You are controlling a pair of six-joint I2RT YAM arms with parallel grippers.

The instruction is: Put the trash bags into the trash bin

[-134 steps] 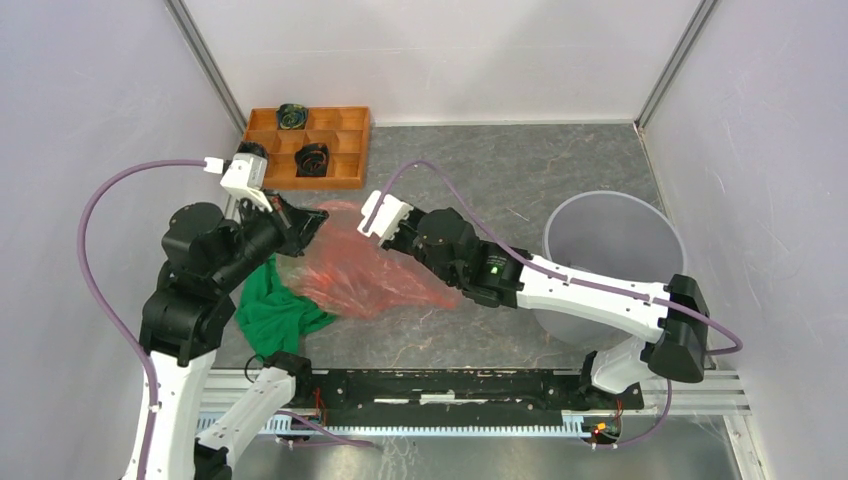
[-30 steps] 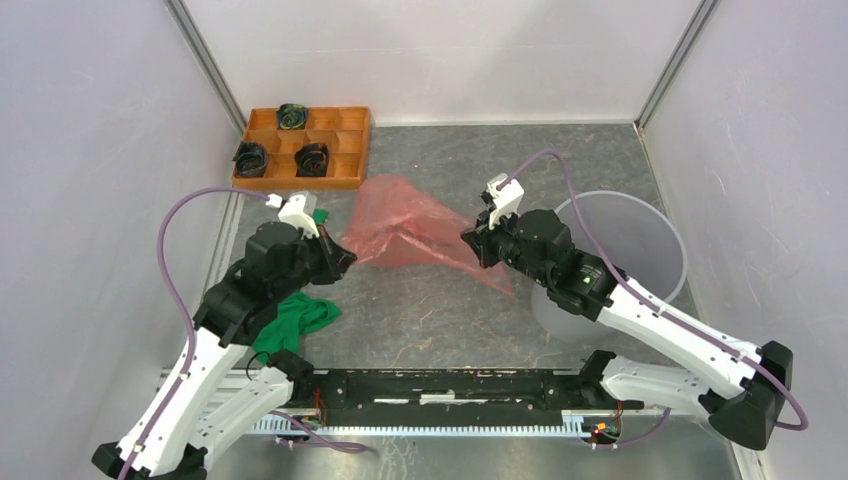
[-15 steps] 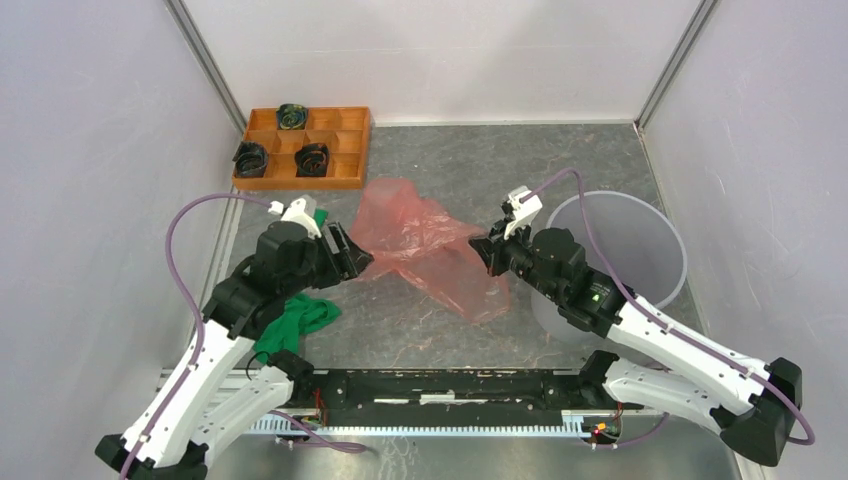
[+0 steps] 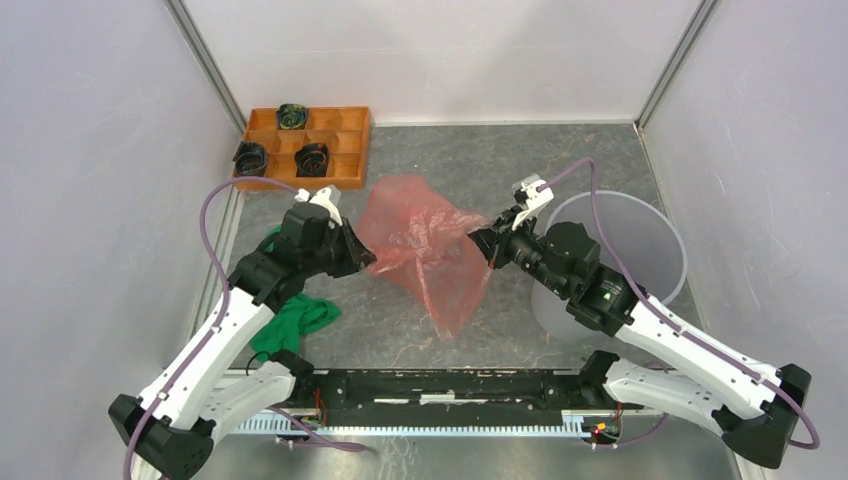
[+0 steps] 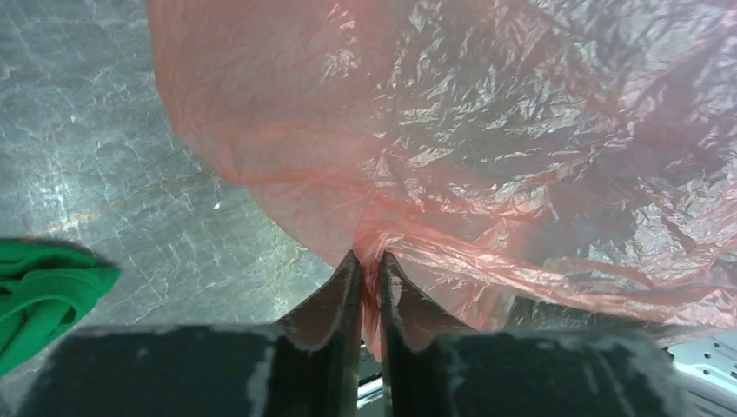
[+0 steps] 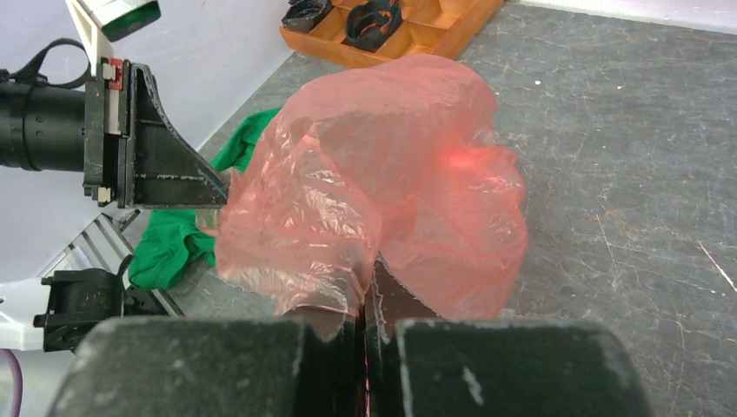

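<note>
Pinching bag (image 4: 425, 250) between left gripper (image 4: 364, 262) and right gripper (image 4: 483, 244), both clamped shut; bin (image 4: 640, 225) just behind right gripper.

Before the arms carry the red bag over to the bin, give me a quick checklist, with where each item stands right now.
1. Left tool shut on the bag: ok, film is pinched in it.
2. Right tool shut on the bag: ok, film is pinched in it.
3. Bin upright, mouth open: ok.
4. Bag above the bin: not ok, it hangs over the table beside the bin.
5. Bag's lower end clear of the table: cannot tell.
6. Green cloth apart from the bag: ok.
</note>
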